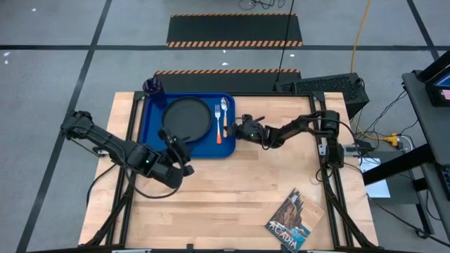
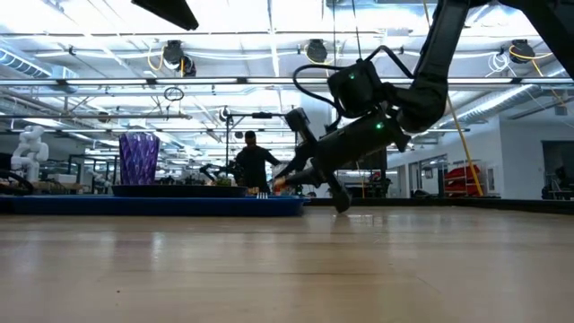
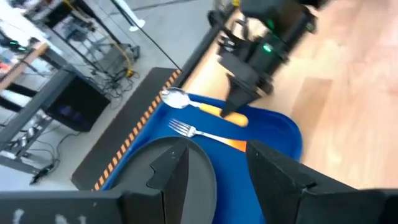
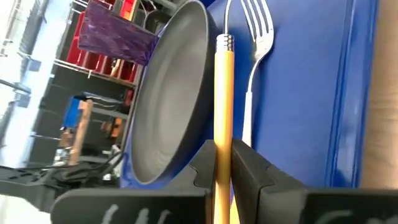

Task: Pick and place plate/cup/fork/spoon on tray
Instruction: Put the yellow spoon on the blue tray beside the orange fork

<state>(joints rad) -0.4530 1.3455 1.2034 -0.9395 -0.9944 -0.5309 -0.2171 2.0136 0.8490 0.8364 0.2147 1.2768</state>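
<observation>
The blue tray (image 1: pixel 151 125) lies at the table's far left. The black plate (image 1: pixel 188 117) lies in its middle. The purple cup (image 1: pixel 155 88) stands at its far left corner. The fork (image 1: pixel 219 121), orange handle toward the near side, lies on the tray right of the plate. The spoon (image 3: pixel 186 101) lies beside it on the right. My right gripper (image 1: pixel 238 130) is shut on the spoon's handle at the tray's right edge. My left gripper (image 1: pixel 176 144) is open and empty over the tray's near edge, by the plate (image 3: pixel 168 180). My right gripper pinches the spoon's yellow-orange handle (image 4: pixel 224 134) near its free end, between its two fingers. It comes from the table's right, slanting down, with the fingers across the handle. The spoon's bowl (image 3: pixel 176 96) points to the tray's far side; whether it rests on the tray I cannot tell.
A magazine (image 1: pixel 295 221) lies near the table's front right. A black box with cables (image 1: pixel 330 88) stands at the far right corner. A person (image 2: pixel 253 161) shows in the room behind the table. Bare wood lies in the table's middle and front left.
</observation>
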